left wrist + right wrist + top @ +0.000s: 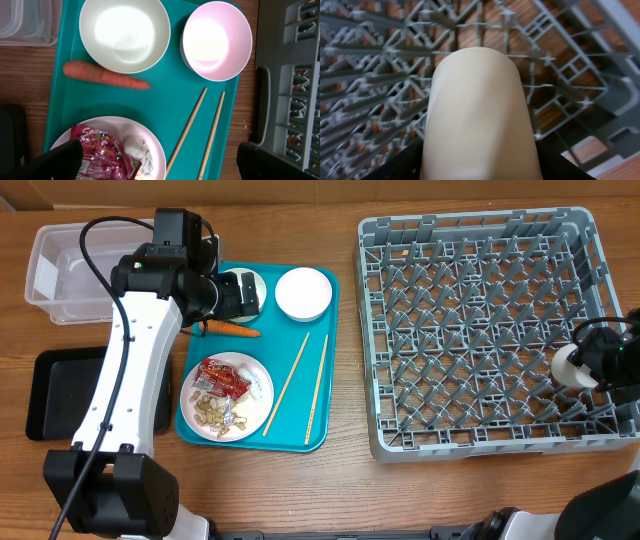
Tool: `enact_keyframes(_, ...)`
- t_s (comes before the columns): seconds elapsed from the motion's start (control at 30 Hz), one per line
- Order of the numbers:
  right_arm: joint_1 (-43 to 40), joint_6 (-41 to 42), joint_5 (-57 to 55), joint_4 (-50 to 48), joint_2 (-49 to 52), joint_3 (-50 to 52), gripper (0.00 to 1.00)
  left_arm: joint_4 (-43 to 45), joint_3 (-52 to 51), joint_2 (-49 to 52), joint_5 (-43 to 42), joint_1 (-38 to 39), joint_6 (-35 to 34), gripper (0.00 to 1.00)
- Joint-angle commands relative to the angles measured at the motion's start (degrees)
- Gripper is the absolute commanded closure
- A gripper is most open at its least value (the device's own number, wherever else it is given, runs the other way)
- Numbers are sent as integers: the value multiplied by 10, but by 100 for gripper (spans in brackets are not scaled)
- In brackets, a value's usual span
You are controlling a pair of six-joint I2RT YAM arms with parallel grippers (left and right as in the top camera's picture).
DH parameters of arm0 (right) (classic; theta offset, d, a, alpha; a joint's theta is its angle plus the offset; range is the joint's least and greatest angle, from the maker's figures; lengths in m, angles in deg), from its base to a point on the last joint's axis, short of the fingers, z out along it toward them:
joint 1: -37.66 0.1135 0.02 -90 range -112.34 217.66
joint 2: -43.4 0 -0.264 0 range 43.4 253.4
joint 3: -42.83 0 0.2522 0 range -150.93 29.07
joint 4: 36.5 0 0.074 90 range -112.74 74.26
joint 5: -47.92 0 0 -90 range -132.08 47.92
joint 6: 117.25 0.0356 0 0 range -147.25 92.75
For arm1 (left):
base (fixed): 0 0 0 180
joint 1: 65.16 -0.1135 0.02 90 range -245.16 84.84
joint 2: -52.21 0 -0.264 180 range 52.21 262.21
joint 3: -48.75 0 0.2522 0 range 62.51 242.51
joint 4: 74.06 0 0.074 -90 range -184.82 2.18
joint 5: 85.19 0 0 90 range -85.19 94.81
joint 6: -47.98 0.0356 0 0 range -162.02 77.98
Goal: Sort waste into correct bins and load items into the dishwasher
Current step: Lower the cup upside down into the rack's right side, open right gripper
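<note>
Nearest the robot, the round white plate (255,385) sits on the teal tray (325,340), carrying the red snack wrapper (222,377), the crumpled white wrapper (137,150) and peanuts (212,415). The black tray (60,390) lies to its left. The chopsticks (300,385) lie on the teal tray beside the plate. The left gripper (157,157) hangs above the tray – fingers spread wide, holding nothing. Beyond are the carrot (105,75) and two white bowls (125,32), (216,40). The clear tub (60,275) is at the far left. The right gripper (480,170) is clamped on the white cup (567,367) – inside the grey dish rack (480,330), near its right wall.
</note>
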Motion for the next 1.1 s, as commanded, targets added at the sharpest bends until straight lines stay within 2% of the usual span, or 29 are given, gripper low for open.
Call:
enact_keyframes(0.0, -5, 11, -51, -9, 12, -11, 75, 1, 8, -10, 8, 4, -8, 0)
enact_keyframes(0.13, -5, 11, -51, -10, 21, -10, 73, 1, 8, -10, 7, 4, -10, 0)
enact_keyframes(0.17, -5, 11, -51, -10, 21, -10, 69, 1, 8, -10, 8, 4, -10, 0)
enact_keyframes(0.2, -5, 11, -51, -10, 21, -10, 56, 0, 8, -10, 8, 4, -10, 0)
enact_keyframes(0.23, -5, 11, -51, -8, 21, -10, 35, 0, 8, -10, 7, 4, -10, 0)
enact_keyframes(0.27, -5, 11, -51, -7, 21, -10, 19, 0, 8, -10, 8, 4, -10, 0)
enact_keyframes(0.3, -5, 11, -50, -8, 21, -9, 7, 0, 8, -10, 7, 4, -10, 0)
enact_keyframes(0.33, -5, 11, -51, -8, 21, -9, 0, 0, 8, -10, 7, 4, -10, 0)
enact_keyframes(0.57, -5, 11, -47, -8, 21, -9, 0, -1, 8, -10, 8, 4, -10, 0)
enact_keyframes(0.73, -5, 11, 10, -12, 21, -9, 0, -2, 8, -10, 7, 4, -10, 0)
enact_keyframes(1.0, -5, 10, 41, -14, 21, -9, 0, -2, 8, -10, 7, 4, -10, 0)
enact_keyframes(1.07, -5, 9, 87, -21, 21, -9, 4, -2, 8, -10, 8, 4, -10, 0)
